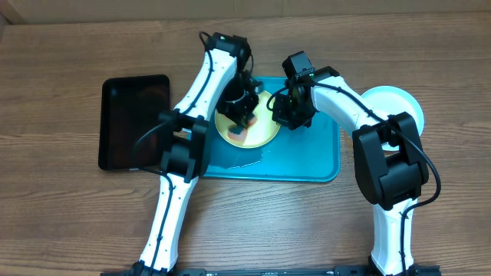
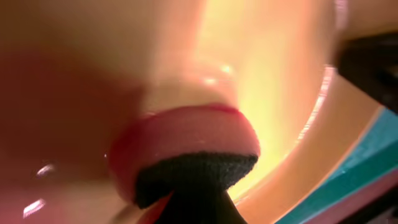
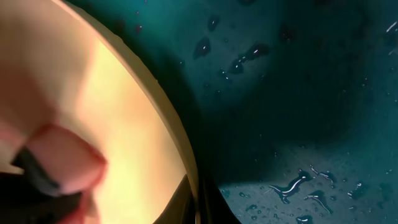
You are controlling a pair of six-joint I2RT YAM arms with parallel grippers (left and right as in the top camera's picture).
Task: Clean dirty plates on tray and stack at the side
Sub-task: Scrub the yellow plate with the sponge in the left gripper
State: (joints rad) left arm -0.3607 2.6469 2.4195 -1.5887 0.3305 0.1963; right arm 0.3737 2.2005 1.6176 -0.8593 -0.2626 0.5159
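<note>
Wooden table point(image 1: 61, 46), turquoise tray point(image 1: 307, 165) at centre. Left gripper point(image 1: 242, 116) pinches pink sponge point(image 2: 186, 140), pressed onto pale yellow plate point(image 1: 265, 135) directly beneath. Right gripper point(image 1: 285, 116) at plate's right rim; it is shut. Farther right, blue-rimmed plate point(image 1: 395, 103) off-tray.

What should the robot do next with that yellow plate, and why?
Probably rub the pink sponge across the yellow plate. The left claw has the sponge pressed on the plate. The right claw sits at the plate's rim. The plate lies on the wet blue tray, not at the side by the white plate.
</note>
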